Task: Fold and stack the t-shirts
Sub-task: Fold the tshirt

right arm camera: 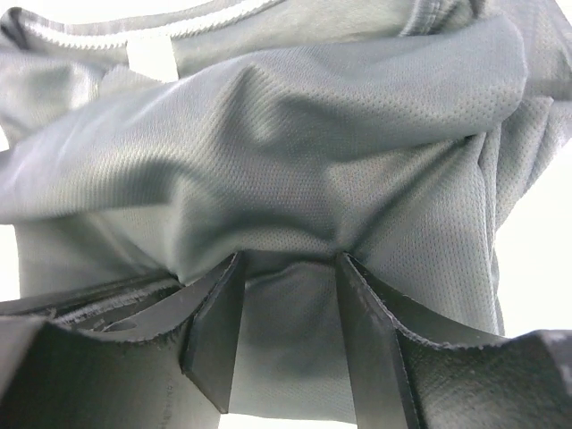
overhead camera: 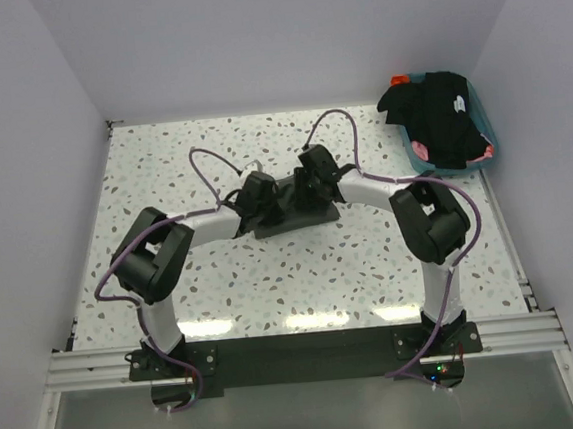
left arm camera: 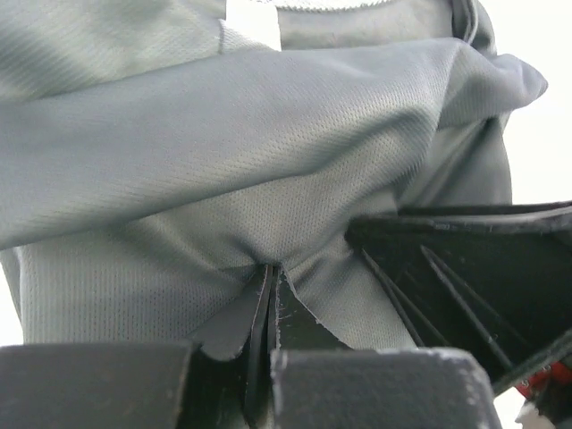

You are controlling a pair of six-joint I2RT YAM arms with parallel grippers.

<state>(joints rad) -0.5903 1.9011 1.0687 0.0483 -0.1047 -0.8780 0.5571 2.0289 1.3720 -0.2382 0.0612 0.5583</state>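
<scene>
L jaws pinch grey tee, R jaws apart

The left arm and right arm rise from their bases, elbows out, forearms angled inward until the wrists nearly meet. The left gripper is pinched on a fold of t-shirt. The right gripper has its fingers spread apart.

One t-shirt at table centre; other t-shirts in tub, far right
</scene>
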